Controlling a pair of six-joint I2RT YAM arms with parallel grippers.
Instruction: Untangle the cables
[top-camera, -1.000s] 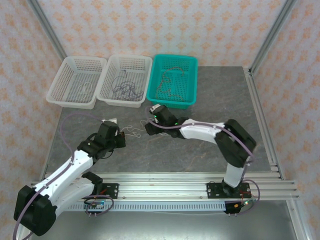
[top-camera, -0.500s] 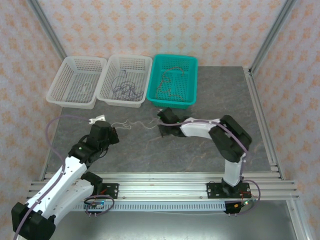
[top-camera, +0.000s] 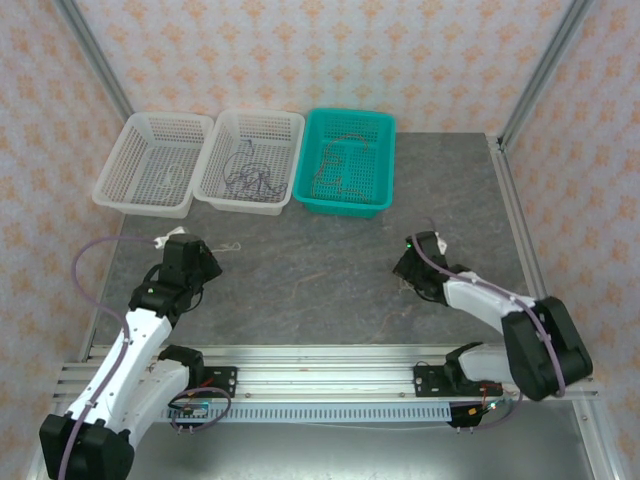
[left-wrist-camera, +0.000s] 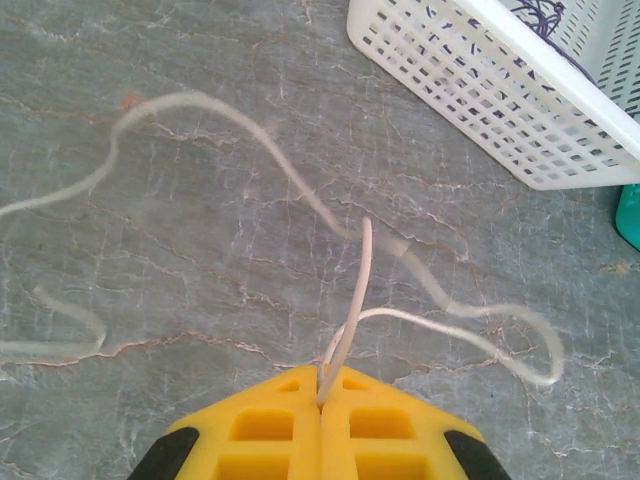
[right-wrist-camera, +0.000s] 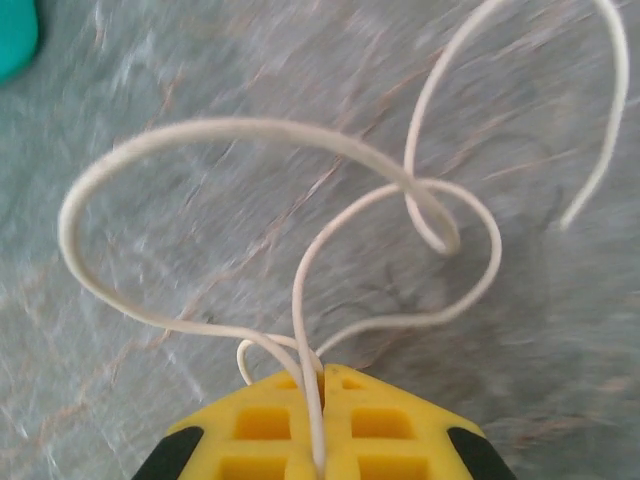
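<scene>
The left basket (top-camera: 140, 206) stands at the far left of the table (top-camera: 300, 325) with a pale cable (top-camera: 170, 176) inside. Just beside it on the right, the middle basket (top-camera: 240, 204) holds purple cables (top-camera: 250, 180).

The left arm reaches over the table in front of these two baskets. In the left wrist view, the left gripper (left-wrist-camera: 322, 390) has its yellow fingers pressed together on the left white cable (left-wrist-camera: 362, 265). One end rises straight from the fingertips. The rest runs in loose curves across the grey table, sweeping far left and also looping right. It lies apart from the middle basket's wall, which shows at the upper right of that view.

The teal basket (top-camera: 340, 207) comes next, touching the middle one, with red cables (top-camera: 335, 180) in it. In front of it, the table between the arms is bare.

The right arm lies low over the table on the right, well clear of the baskets. In the right wrist view, the right gripper (right-wrist-camera: 322, 385) is clamped on the right white cable (right-wrist-camera: 230, 125). The cable leaves the fingertips, arcs wide to the left, crosses itself in a small loop to the right, then curves up and over to a free end at the far right.
</scene>
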